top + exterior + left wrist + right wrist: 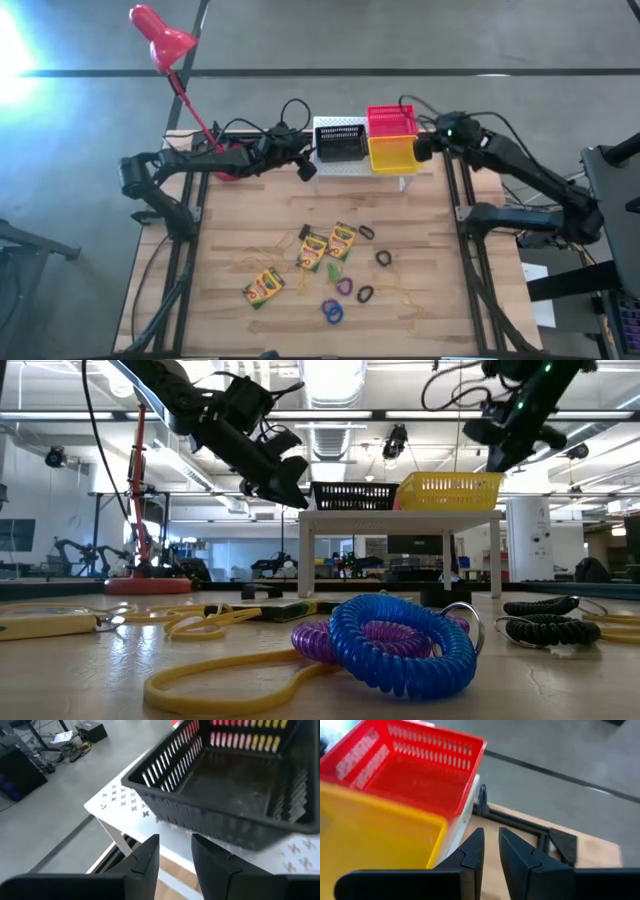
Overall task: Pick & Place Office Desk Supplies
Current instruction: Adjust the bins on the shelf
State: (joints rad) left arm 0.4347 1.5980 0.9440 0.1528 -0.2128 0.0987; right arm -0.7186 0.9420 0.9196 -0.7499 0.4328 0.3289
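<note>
High view: three flat yellow-and-green crayon boxes lie mid-surface on the wooden surface. About six elastic coil rings are scattered beside them, plus thin yellow rubber bands. Black, red and yellow slotted plastic baskets sit on the white perforated stand at the far edge. The near corners are bare.

Low view: blue coil ring on a purple one.

Left wrist view: left gripper, jaws slightly apart, holding nothing, just beside the black basket, whose visible part is empty.

Right wrist view: right gripper, jaws narrowly apart, holding nothing, next to the red basket, also empty.
</note>
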